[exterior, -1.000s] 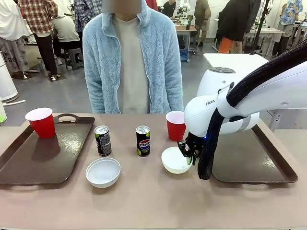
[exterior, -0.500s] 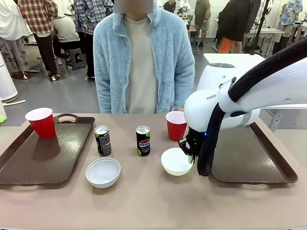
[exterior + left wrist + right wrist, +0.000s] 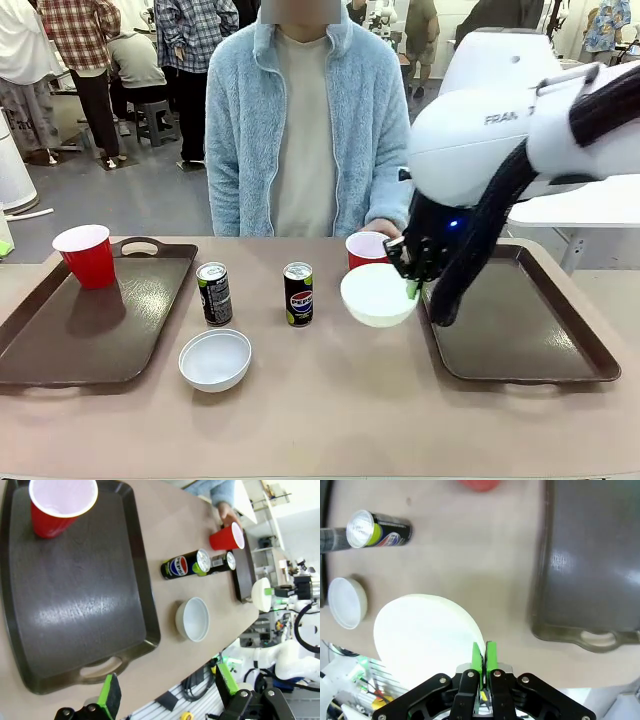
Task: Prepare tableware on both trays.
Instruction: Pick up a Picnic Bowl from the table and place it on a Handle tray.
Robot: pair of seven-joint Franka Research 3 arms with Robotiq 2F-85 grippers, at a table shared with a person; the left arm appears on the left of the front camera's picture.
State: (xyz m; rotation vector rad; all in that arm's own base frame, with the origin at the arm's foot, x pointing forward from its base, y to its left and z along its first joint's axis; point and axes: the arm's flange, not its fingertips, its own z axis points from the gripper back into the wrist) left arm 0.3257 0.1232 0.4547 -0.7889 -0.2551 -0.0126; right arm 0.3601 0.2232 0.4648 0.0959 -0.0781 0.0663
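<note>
Right wrist view: the right gripper point(image 3: 483, 655) is seen shut tight on the rim of a bowl point(image 3: 422, 630), and its green pads are pressed on the thin edge. In the left wrist view the left gripper point(image 3: 167, 686) is spread wide open, and nothing is held in it.

In the front view the held bowl is lifted above the table point(image 3: 320, 420), just beside the left edge of the right tray point(image 3: 520, 340). A red cup point(image 3: 362, 247) is partly hidden behind it, and a person's hand point(image 3: 385, 229) is seen close by. Two cans point(image 3: 214, 293) are stood upright between the trays. The other bowl point(image 3: 215, 359) is set on the table in front of them. A second cup point(image 3: 88, 255) is stood in the far corner of the left tray point(image 3: 90, 340).
</note>
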